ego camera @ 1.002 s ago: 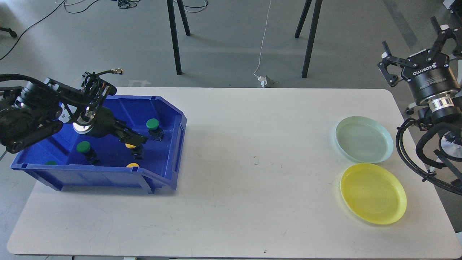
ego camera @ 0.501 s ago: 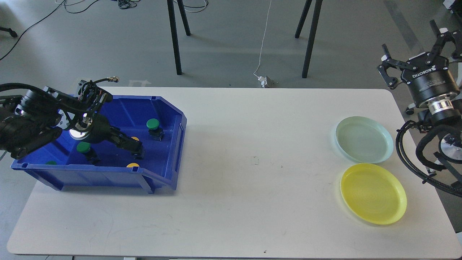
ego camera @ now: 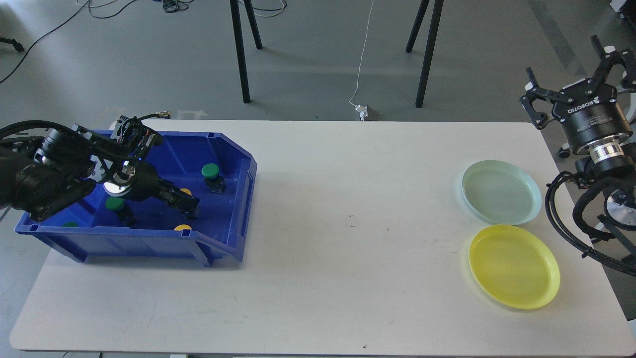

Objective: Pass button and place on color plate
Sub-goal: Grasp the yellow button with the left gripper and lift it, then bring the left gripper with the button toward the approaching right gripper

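A blue bin point(ego camera: 238, 199) at the table's left holds push buttons with black bases: a green one point(ego camera: 210, 171) at the back right, a green one point(ego camera: 115, 204) at the left, a yellow one point(ego camera: 183, 227) by the front wall. My left gripper point(ego camera: 188, 205) reaches down into the bin, its dark fingers close around another yellow button point(ego camera: 186, 191); I cannot tell whether they grip it. My right gripper point(ego camera: 571, 74) is open and empty, raised beyond the table's right edge. A pale green plate point(ego camera: 501, 191) and a yellow plate point(ego camera: 514, 266) lie at the right.
The white table point(ego camera: 348, 258) is bare between bin and plates. A sliver of another green button point(ego camera: 70, 224) shows in the bin's front left corner. Black stand legs point(ego camera: 241, 54) and cables are on the floor behind the table.
My left gripper has come down from above the yellow button to around it inside the bin. The right gripper has drifted slightly down.
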{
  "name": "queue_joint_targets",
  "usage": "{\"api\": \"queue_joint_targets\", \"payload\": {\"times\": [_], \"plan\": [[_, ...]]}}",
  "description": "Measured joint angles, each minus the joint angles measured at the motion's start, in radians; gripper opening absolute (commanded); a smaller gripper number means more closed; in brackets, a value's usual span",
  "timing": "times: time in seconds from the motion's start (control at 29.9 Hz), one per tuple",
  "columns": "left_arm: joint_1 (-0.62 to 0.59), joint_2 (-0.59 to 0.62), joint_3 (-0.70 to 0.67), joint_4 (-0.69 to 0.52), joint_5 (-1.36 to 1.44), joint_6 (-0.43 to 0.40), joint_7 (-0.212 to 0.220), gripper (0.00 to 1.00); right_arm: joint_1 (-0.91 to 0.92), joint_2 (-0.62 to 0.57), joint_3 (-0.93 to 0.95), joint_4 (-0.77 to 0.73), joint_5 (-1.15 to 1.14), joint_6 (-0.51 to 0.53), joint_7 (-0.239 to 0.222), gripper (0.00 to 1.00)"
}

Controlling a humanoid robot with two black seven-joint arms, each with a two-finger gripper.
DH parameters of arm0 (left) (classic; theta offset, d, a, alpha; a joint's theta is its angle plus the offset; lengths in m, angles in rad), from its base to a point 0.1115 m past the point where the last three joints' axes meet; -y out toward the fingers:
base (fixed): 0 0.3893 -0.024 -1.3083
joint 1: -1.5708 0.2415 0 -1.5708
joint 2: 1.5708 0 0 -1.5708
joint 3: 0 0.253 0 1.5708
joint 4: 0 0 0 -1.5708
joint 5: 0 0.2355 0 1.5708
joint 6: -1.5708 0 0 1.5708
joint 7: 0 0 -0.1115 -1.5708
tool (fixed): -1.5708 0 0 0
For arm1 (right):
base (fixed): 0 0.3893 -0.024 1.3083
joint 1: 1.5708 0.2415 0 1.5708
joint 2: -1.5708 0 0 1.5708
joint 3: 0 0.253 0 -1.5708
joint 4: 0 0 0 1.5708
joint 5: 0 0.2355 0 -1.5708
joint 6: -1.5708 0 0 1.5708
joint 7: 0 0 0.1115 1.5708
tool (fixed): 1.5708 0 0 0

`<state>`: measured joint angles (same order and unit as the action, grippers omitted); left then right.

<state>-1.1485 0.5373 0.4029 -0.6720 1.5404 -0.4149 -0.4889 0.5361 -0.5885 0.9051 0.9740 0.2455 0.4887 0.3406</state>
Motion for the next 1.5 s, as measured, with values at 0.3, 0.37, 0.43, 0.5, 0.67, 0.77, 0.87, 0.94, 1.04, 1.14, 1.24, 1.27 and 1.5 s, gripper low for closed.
{"api": "queue_joint_targets", "payload": {"times": [0.3, 0.37, 0.43, 0.5, 0.67, 0.77, 0.87, 0.94, 1.04, 1.14, 1.24, 1.27, 1.5], "plan": [[0.004, -0.006, -0.003, 0.006, -0.009, 0.004, 0.000, 0.48, -0.008, -0.001, 0.000, -0.001, 0.000, 0.000, 0.000, 1.00], [0.004, -0.006, -0.002, 0.006, -0.009, 0.005, 0.000, 0.43, -0.012, -0.005, 0.000, -0.001, 0.000, 0.000, 0.000, 1.00], [0.007, -0.007, -0.001, 0.006, -0.007, 0.011, 0.000, 0.39, -0.014, -0.006, 0.000, -0.002, 0.000, 0.000, 0.001, 1.00], [0.009, -0.007, -0.001, 0.007, -0.003, 0.020, 0.000, 0.25, -0.016, -0.006, 0.000, -0.002, 0.000, 0.000, 0.001, 1.00], [0.010, -0.006, 0.000, 0.007, 0.003, 0.029, 0.000, 0.10, -0.021, -0.007, 0.000, -0.002, 0.000, 0.000, 0.002, 1.00], [0.010, -0.006, 0.001, 0.007, 0.004, 0.030, 0.000, 0.10, -0.024, -0.007, 0.000, -0.002, 0.000, 0.000, 0.003, 1.00], [0.009, -0.002, 0.000, 0.007, 0.004, 0.030, 0.000, 0.09, -0.026, -0.007, 0.001, -0.002, 0.000, 0.000, 0.003, 1.00], [-0.002, 0.010, -0.003, -0.001, 0.004, 0.030, 0.000, 0.09, -0.027, -0.008, 0.001, -0.002, 0.000, 0.000, 0.003, 1.00], [-0.031, 0.079, -0.017, -0.037, 0.000, 0.031, 0.000, 0.09, -0.029, -0.021, 0.000, 0.001, 0.000, 0.000, 0.001, 1.00], [-0.075, 0.196, -0.070, -0.144, -0.006, 0.045, 0.000, 0.09, -0.042, -0.042, -0.004, 0.002, 0.000, 0.000, -0.024, 1.00], [-0.092, 0.324, -0.188, -0.293, -0.011, 0.049, 0.000, 0.09, -0.049, -0.043, -0.004, -0.022, 0.000, 0.000, -0.044, 1.00], [-0.093, 0.372, -0.237, -0.352, -0.013, 0.044, 0.000, 0.09, -0.050, -0.039, -0.002, -0.039, 0.000, 0.000, -0.046, 1.00], [-0.066, 0.528, -0.457, -0.683, -0.282, 0.017, 0.000, 0.09, -0.090, -0.006, 0.047, -0.042, 0.018, 0.000, -0.005, 1.00]]}}
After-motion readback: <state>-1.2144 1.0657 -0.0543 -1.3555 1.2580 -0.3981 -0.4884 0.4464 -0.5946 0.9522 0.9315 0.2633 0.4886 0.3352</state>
